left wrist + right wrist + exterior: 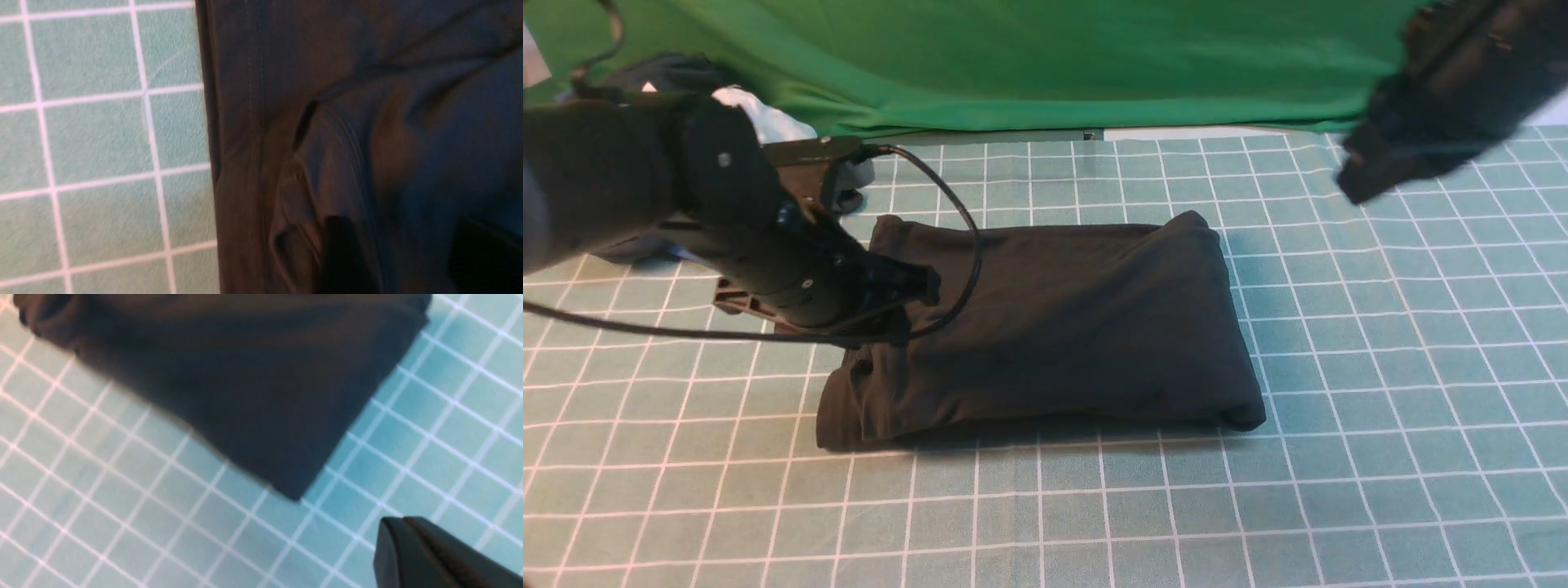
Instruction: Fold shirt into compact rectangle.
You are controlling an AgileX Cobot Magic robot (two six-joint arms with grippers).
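The black shirt (pixel 1062 327) lies folded into a thick rectangle at the middle of the checked table cover (pixel 1380 392); no print or label shows. My left gripper (pixel 919 287) sits low at the shirt's left end, over its layered hems (pixel 294 179). Its two dark fingers (pixel 341 249) stand apart, open, with shirt fabric (pixel 408 134) lying under the gap. My right gripper (pixel 1356 184) hangs raised at the back right, well clear of the shirt. In the right wrist view its jaws (pixel 394 531) are pressed together with nothing between them, above bare cover beside a shirt corner (pixel 294 490).
A big green cloth (pixel 1029 57) hangs across the back. A heap of dark, white and blue garments (pixel 760 122) lies at the back left behind my left arm. The left arm's black cable (pixel 968 237) loops over the shirt's left part.
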